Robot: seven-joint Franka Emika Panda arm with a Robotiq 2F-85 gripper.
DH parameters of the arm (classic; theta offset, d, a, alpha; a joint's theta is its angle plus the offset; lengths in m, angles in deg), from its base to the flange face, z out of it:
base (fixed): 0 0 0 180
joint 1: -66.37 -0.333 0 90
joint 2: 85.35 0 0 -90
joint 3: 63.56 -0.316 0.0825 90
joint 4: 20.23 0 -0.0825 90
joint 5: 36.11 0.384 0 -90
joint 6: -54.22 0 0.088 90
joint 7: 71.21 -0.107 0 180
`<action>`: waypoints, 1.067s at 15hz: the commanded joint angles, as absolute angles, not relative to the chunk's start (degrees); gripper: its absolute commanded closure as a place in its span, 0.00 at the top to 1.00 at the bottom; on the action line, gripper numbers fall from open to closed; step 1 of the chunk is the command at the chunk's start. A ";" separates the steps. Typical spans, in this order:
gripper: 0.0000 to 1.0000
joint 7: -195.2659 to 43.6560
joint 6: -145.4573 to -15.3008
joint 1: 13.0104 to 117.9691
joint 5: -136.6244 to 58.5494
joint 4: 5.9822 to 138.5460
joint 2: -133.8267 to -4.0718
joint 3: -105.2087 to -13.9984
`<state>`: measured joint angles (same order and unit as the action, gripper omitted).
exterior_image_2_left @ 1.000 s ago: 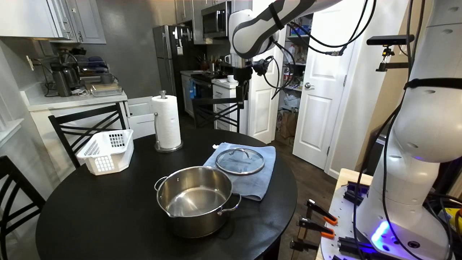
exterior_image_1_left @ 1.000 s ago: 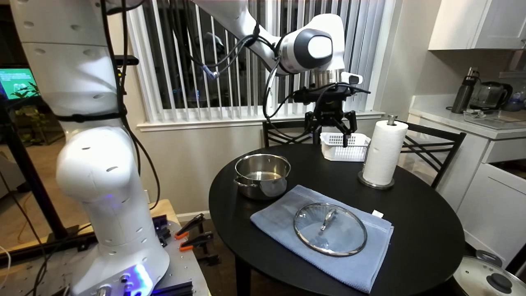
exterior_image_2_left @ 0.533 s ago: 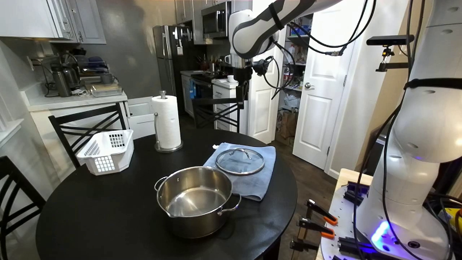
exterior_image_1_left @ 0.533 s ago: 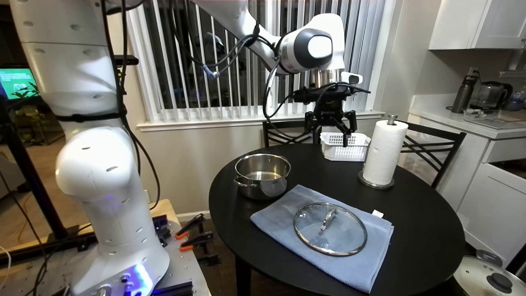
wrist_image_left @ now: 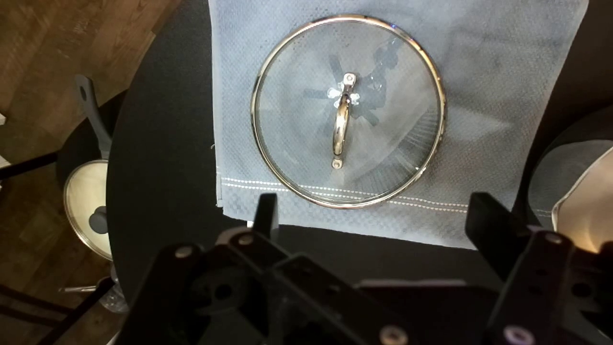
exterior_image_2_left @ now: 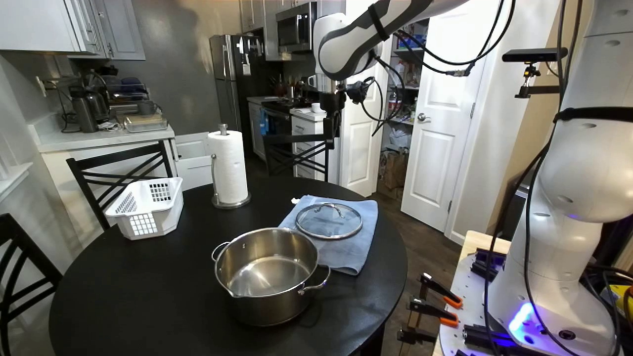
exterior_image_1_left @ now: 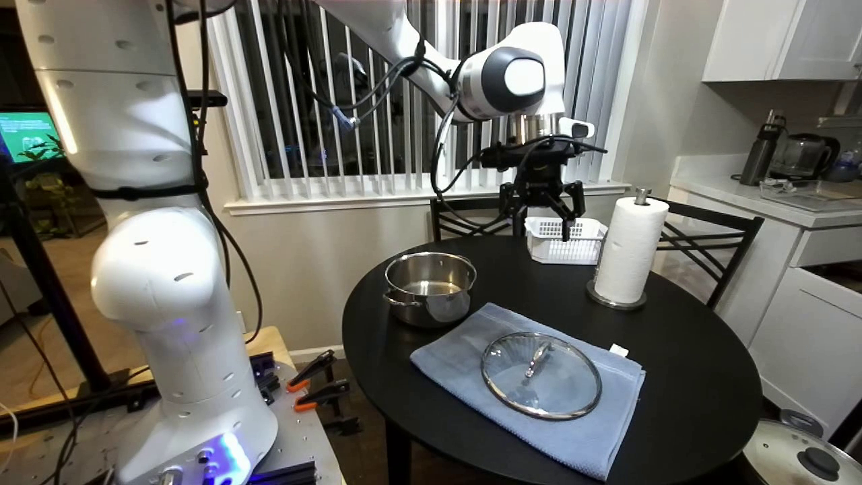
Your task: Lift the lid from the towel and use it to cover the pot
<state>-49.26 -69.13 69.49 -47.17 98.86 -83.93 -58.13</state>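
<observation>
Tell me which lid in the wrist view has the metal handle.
The clear lid on the blue towel. Its arched handle is shiny metal; the other lid, partly hidden by the table, has a dark round knob.

One corner of the towel (exterior_image_2_left: 351, 252) is lost behind the pot (exterior_image_2_left: 267, 311) in an exterior view — and the wrist view's right edge cuts that pot short. There too the gripper (wrist_image_left: 373, 207) runs off the bottom, and the table (wrist_image_left: 158, 143) hides part of a lidded pan (wrist_image_left: 88, 191). What the green screen (exterior_image_1_left: 30, 131) shows — too small for me to tell.
</observation>
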 commanded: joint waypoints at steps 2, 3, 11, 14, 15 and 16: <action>1.00 -48.47 -69.99 70.14 -47.17 98.76 -83.36 -58.49; 1.00 -47.07 -70.86 70.36 -47.17 97.80 -81.92 -58.32; 1.00 -25.18 -71.29 75.01 -45.53 90.07 -67.37 -59.26; 1.00 -20.26 -70.32 76.50 -44.91 88.33 -64.10 -59.89; 1.00 -20.58 -69.67 76.34 -45.67 87.83 -63.57 -59.67; 1.00 -23.29 -70.94 75.79 -46.08 89.53 -64.73 -59.41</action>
